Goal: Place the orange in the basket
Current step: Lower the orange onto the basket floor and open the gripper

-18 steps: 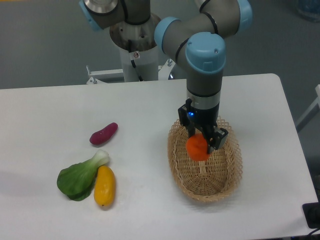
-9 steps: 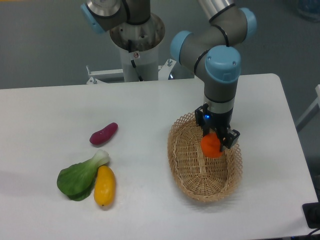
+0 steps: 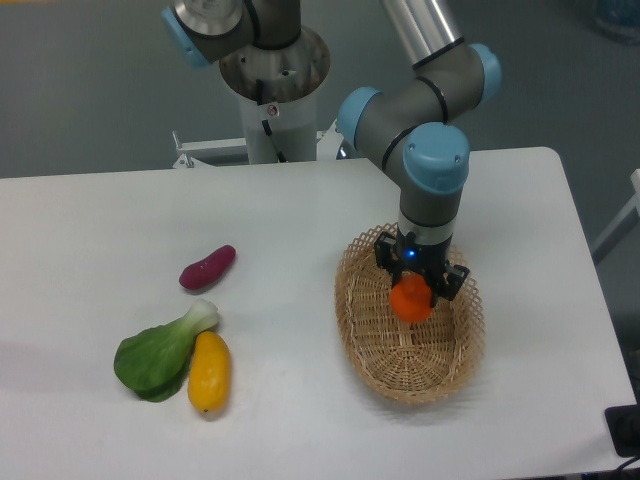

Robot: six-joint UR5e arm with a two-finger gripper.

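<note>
Over the right half of the table, hanging above the basket's upper middle: gripper point(image 3: 412, 295), pointing straight down, black fingers closing on either side of the orange point(image 3: 410, 299) and gripping it. Showing a small blue light on the wrist just above the fingers. Sitting between the fingers, inside the basket's outline, toward the end nearer the table's far edge: the orange, round and bright. Possibly resting on the woven floor, possibly hanging just clear of it; hard to judge from this angle.

Lying under both, on the right half of the white table point(image 3: 120, 210), long axis running from the far edge toward the near edge: the basket point(image 3: 405, 365), oval, light tan wicker with an open lattice rim, nearer the right edge than the left, its lower end near the front edge.

Rising behind, beyond the far edge of the table: the arm point(image 3: 425, 120), grey tubes with pale blue joint caps, on a white pedestal.

Lying well apart from the basket, on the left half: a purple sweet potato point(image 3: 207, 267) toward the middle; nearer the front-left corner, a leafy green bok choy point(image 3: 160, 355) with its white stem pointing up and right, and touching its right side a yellow mango-like fruit point(image 3: 209, 372).
</note>
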